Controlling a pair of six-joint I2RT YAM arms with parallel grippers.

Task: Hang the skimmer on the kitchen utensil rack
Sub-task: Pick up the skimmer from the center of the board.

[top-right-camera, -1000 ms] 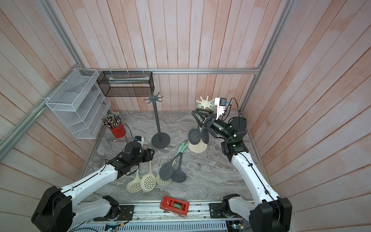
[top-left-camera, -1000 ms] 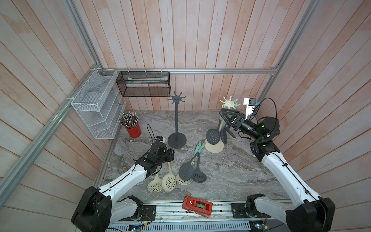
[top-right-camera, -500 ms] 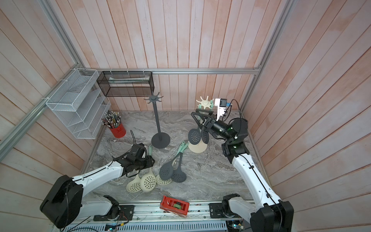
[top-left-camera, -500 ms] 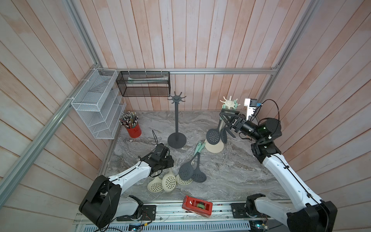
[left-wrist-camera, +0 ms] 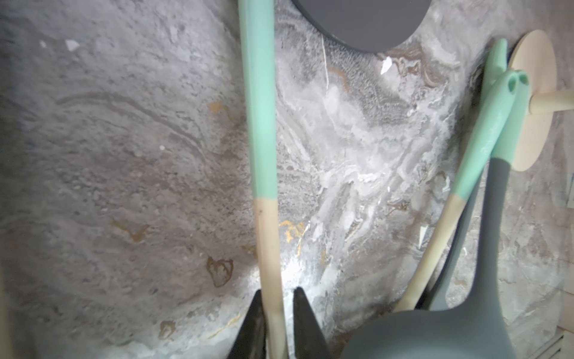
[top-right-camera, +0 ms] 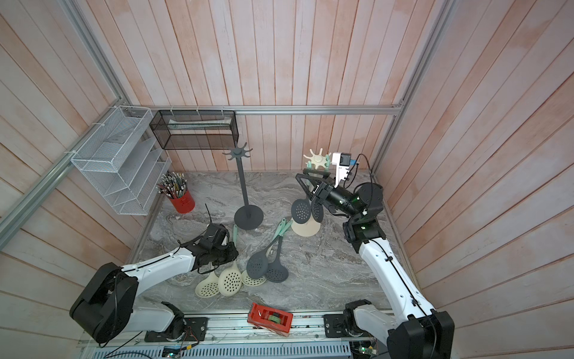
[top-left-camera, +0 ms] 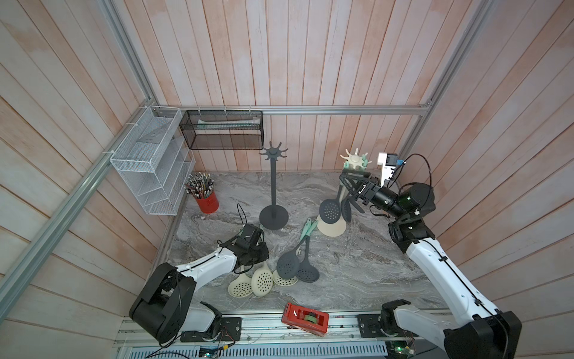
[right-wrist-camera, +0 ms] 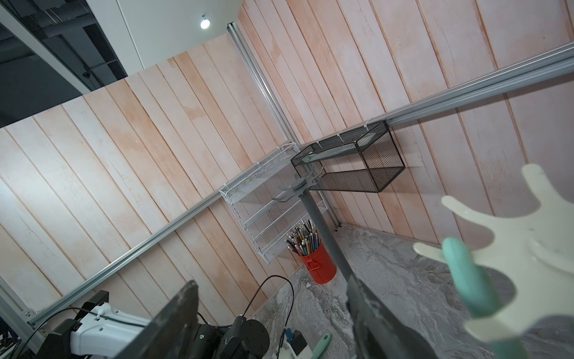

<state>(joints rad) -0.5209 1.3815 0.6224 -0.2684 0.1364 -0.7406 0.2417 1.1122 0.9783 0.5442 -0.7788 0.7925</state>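
Low reach, high hold: the left arm stretches nearly flat from its base. The left wrist is bent down, so the left gripper points at the surface beneath it. Its fingers sit close on either side of a skimmer handle. One touches it and a sliver of light shows beside the other, so a firm grip cannot be confirmed. The right arm climbs steeply from its base and bends at the top, where the right wrist runs roughly level. The right gripper hangs in the air, jaws spread wide and holding nothing.
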